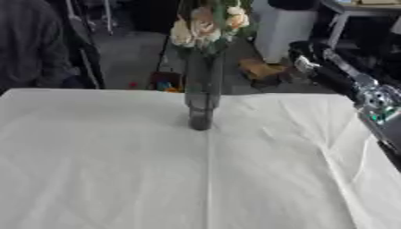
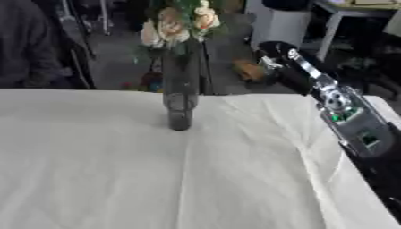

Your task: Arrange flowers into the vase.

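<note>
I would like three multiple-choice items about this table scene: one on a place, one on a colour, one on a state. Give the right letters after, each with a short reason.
1. Where does the vase stand on the white tablecloth?
A. near the far edge, about the middle
B. at the near left corner
C. at the near right corner

2. What colour are the flowers?
A. deep blue
B. pale cream and peach
C. bright purple

3. In what state are the flowers?
A. lying flat on the cloth
B. standing in the vase
C. held up by a person

Answers:
1 A: the dark vase stands upright close to the far side of the cloth, near its centre crease.
2 B: the blooms above the vase look cream and soft peach.
3 B: their stems go down into the vase, and the robot's right arm reaches past the table's right side without touching them.
</note>
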You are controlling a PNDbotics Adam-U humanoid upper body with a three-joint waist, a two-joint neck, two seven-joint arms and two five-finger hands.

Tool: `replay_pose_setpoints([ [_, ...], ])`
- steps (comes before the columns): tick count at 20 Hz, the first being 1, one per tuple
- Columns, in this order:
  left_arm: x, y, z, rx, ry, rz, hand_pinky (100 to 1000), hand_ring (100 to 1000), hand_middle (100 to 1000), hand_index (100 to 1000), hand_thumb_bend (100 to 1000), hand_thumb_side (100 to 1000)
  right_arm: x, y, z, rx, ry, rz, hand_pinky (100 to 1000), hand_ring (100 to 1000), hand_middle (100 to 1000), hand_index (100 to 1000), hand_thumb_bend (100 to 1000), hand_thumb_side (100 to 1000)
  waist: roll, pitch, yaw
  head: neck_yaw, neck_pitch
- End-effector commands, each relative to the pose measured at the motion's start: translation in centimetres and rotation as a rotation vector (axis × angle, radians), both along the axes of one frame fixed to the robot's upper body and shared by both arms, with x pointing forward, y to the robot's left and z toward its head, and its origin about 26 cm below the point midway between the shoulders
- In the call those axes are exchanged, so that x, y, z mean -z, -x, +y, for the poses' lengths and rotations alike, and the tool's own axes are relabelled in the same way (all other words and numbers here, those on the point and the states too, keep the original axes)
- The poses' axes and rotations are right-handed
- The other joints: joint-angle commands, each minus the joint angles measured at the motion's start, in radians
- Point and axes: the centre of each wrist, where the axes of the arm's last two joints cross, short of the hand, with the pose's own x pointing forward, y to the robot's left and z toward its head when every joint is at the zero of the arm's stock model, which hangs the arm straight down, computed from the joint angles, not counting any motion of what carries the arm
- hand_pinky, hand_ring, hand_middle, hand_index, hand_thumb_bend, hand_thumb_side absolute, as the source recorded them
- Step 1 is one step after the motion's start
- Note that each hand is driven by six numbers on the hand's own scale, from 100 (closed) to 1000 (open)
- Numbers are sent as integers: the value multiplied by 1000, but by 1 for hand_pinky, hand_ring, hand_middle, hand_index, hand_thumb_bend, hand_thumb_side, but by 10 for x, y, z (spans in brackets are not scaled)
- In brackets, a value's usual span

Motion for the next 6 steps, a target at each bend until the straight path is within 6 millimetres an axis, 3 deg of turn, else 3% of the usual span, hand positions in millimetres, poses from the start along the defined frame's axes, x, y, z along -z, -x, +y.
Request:
replay_pose_setpoints([
  [1, -8, 1, 5, -29, -18, -31, 659, 740, 694, 721, 576, 740, -17, 23, -1, 2, -2, -81, 922, 909, 840, 922, 100, 815, 5, -5, -12, 15, 2],
  [6, -10, 0, 6, -51, -26, -44, 660, 747, 704, 730, 576, 742, 5, 42, -7, 8, -64, -96, 892, 888, 830, 920, 100, 808, 10, 1, -44, 26, 2],
])
